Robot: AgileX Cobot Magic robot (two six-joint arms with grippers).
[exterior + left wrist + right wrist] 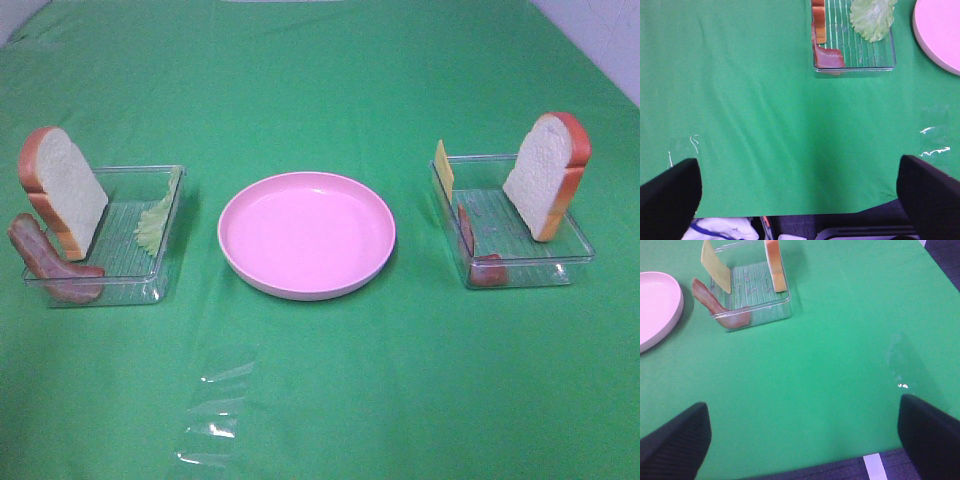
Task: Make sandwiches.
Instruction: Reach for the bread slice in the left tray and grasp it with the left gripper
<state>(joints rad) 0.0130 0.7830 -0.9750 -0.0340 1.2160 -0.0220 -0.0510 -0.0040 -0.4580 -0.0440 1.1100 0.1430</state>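
Note:
In the exterior view, white bread slices with orange crust (62, 190) lean in the left clear tray (105, 265) with a bacon strip (45, 258) and pale green lettuce (156, 220). More bread (546, 175) leans in the right clear tray (520, 250) with yellow cheese (443, 167) and bacon (470, 240). No stacked sandwich shows. Neither gripper is in the exterior view. The left gripper (800, 195) is open above bare cloth, well short of its tray's bacon (826, 55) and lettuce (871, 17). The right gripper (802, 437) is open, well short of its cheese (716, 265), bacon (717, 307) and bread (775, 265).
An empty round pink plate (306, 235) sits between the trays on the green cloth; it also shows in the left wrist view (940, 35) and the right wrist view (655, 307). A patch of clear film (215, 410) lies on the cloth near the front.

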